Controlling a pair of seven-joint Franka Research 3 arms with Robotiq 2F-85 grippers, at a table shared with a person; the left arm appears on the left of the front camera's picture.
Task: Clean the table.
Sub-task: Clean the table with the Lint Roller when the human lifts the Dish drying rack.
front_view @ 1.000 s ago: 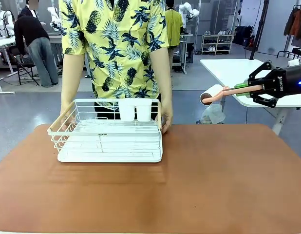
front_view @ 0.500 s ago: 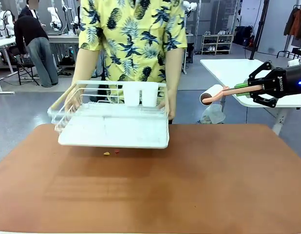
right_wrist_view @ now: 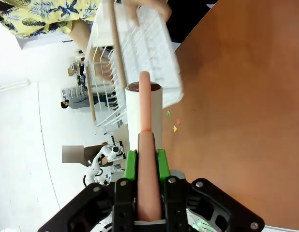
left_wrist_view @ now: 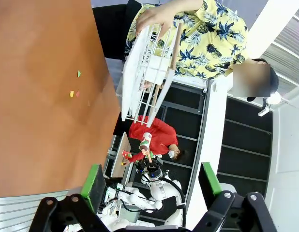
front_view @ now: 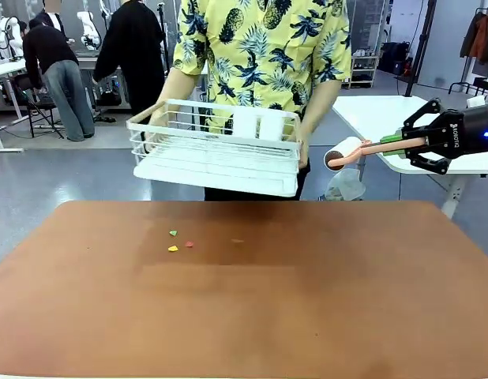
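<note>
Now, table (front_view: pixel 323 300) long axis left-right, R pincer (front_view: pixel 403 143) pinching lint roller (front_view: pixel 344 151) pointing left, L pincer (left_wrist_view: pixel 152 182) spread.

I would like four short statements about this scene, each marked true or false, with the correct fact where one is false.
1. The white wire rack stands on the table. False: the person holds it up in the air, off the table.
2. The right gripper is shut on the lint roller's pink handle. True.
3. Small coloured scraps lie on the table. True.
4. The left gripper grips a cloth. False: its jaws stand open, with nothing between them.
</note>
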